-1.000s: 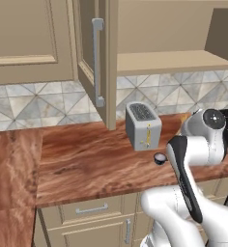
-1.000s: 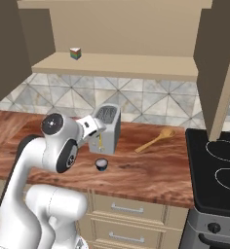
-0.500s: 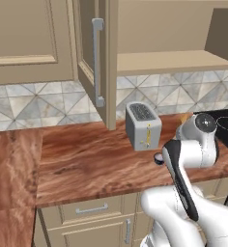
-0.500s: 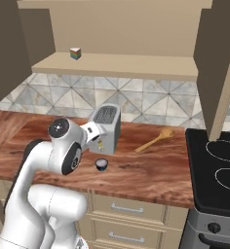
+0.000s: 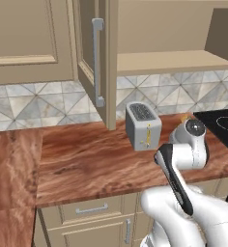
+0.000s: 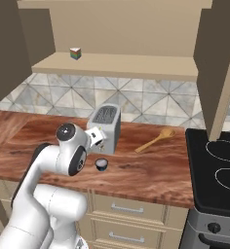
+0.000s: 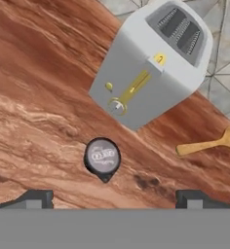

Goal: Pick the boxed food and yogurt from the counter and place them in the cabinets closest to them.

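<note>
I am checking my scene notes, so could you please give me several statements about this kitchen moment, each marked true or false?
1. The yogurt stands on the counter in front of the toaster. True.
2. The gripper is shut on the yogurt. False: its jaws are open and the cup sits on the wood ahead of them.
3. The boxed food rests on the open cabinet shelf. True.
4. The wooden spoon lies on the stove. False: it lies on the counter beside the toaster.
</note>
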Motion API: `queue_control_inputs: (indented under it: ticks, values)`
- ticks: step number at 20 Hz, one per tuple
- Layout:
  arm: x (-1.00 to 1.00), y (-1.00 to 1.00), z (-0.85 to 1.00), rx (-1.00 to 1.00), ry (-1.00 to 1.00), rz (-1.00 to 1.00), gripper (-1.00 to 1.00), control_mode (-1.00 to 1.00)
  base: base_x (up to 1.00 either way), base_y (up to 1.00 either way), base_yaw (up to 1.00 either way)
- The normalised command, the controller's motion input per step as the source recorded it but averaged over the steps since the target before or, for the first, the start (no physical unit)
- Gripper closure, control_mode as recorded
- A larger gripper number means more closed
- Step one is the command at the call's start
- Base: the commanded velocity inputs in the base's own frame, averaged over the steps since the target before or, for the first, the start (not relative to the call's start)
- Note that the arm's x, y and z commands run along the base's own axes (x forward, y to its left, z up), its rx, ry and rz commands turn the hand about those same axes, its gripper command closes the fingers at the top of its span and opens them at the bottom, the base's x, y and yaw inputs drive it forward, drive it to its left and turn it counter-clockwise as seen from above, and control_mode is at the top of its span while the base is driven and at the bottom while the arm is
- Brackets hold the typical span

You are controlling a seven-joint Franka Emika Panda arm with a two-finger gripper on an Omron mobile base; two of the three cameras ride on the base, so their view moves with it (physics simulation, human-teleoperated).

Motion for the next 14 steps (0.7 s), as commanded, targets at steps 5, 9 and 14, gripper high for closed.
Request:
queue_control_inputs:
  ticks: [5,9,14]
  values:
    - [0.40,-0.08,-0.23,0.04,0.17,0.00,-1.00,-1.00,0.00,0.00,0.00]
    - [0.22,-0.02,-0.10,0.04,0.17,0.00,-1.00,-1.00,0.00,0.00,0.00]
    - [0.00,0.00,0.00,0.00,0.01,0.00,-1.00,-1.00,0.00,0.00,0.00]
